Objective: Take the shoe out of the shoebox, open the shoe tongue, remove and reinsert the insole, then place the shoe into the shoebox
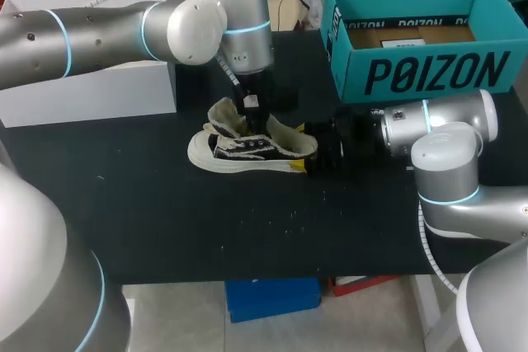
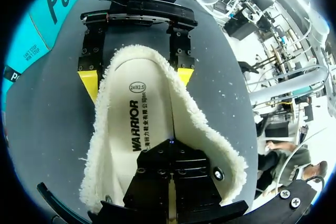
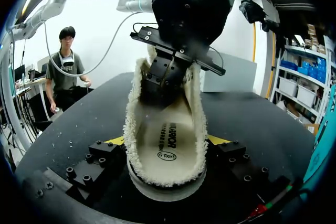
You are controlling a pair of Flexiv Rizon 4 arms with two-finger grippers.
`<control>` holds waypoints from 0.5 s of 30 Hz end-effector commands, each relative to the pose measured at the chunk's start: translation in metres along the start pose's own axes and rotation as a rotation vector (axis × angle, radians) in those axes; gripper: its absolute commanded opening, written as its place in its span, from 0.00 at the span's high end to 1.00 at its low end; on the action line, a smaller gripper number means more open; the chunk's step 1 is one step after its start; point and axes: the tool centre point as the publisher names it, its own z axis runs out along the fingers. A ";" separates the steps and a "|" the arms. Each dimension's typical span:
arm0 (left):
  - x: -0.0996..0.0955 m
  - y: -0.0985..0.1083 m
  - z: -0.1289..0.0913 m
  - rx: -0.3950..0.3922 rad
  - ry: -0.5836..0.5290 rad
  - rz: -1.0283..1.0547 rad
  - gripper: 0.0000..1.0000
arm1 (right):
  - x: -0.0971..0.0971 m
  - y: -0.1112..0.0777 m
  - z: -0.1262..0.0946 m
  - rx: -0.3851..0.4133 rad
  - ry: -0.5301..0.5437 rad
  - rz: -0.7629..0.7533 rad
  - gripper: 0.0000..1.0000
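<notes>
The shoebox point(image 1: 429, 72) stands open at the desk's point(image 1: 165, 220) back, ready for the return. The shoe point(image 1: 247, 154) sits mid-desk, its heel clamped by the right pincer point(image 3: 168, 140) to anchor it. The left pincer point(image 1: 250, 106) pinches the insole point(image 2: 152, 124), holding its far end raised.

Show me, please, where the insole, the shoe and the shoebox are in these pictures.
insole point(image 2: 152, 108): left wrist view, its flat printed middle.
shoe point(image 1: 247, 152): head view, its black laced side.
shoebox point(image 1: 429, 73): head view, its teal front wall.
</notes>
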 end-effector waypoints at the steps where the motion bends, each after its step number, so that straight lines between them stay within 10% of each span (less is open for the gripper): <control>1: 0.000 -0.003 0.009 0.004 -0.005 0.000 1.00 | -0.001 -0.002 0.001 0.001 -0.001 0.001 1.00; 15: -0.006 -0.007 0.021 -0.040 -0.043 -0.022 1.00 | -0.001 -0.002 0.001 0.001 -0.001 0.001 1.00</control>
